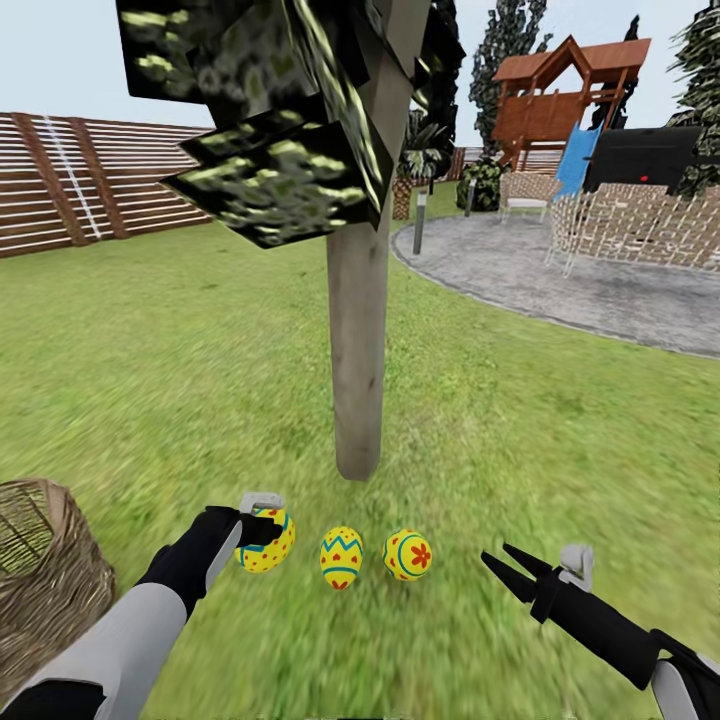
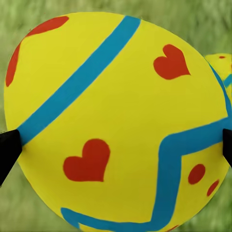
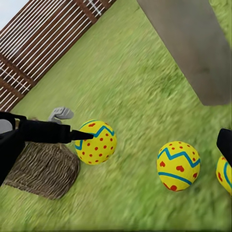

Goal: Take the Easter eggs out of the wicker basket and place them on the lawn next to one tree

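Note:
The tree [image 1: 357, 350] has a pale trunk rising from the lawn [image 1: 200, 380] straight ahead, with dark blocky leaves overhead. Three yellow Easter eggs lie in a row just in front of its foot. My left gripper [image 1: 262, 528] is shut on the left egg [image 1: 270, 545], which is low at grass level, and black fingertips [image 2: 7, 150] press both sides of that egg [image 2: 116, 121]. The middle egg [image 1: 341, 557] and right egg [image 1: 407, 554] rest on the grass. My right gripper [image 1: 495, 552] hangs open to their right. The wicker basket [image 1: 45, 580] stands at the near left, and no egg is visible inside.
A grey paved round patio [image 1: 560, 270] with pale woven seats [image 1: 620, 225] lies to the right beyond the tree. A wooden playset [image 1: 560, 95] stands behind it. A brown slat fence [image 1: 90, 185] closes the far left. Grass stretches wide to the left of the trunk.

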Controlling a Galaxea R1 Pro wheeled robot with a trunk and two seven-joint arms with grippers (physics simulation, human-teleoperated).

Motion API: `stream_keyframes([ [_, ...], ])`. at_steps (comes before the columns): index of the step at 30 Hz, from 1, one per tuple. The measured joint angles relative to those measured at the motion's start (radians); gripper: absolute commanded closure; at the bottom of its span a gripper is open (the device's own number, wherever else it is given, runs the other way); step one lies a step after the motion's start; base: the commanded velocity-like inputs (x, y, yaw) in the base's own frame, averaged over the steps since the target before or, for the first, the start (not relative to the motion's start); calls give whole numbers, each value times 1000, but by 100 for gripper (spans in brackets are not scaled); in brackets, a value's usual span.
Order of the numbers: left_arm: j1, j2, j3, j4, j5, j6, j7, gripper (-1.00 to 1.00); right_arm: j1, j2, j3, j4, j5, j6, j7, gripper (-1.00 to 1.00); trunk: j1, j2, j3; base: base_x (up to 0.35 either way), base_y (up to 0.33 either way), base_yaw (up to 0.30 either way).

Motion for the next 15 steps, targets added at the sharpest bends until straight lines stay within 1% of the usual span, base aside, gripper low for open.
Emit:
stream_keyframes([
  [14, 0, 0, 0, 0, 0, 0, -1, 100, -1, 0, 3, 4, 2, 1, -2, -100, 6, -3, -54, 0, 0, 0],
  [15, 0, 0, -1, 0, 0, 0, -1, 100, -1, 0, 3, 4, 1, 1, -2, -100, 6, -3, -54, 0, 0, 0],
])
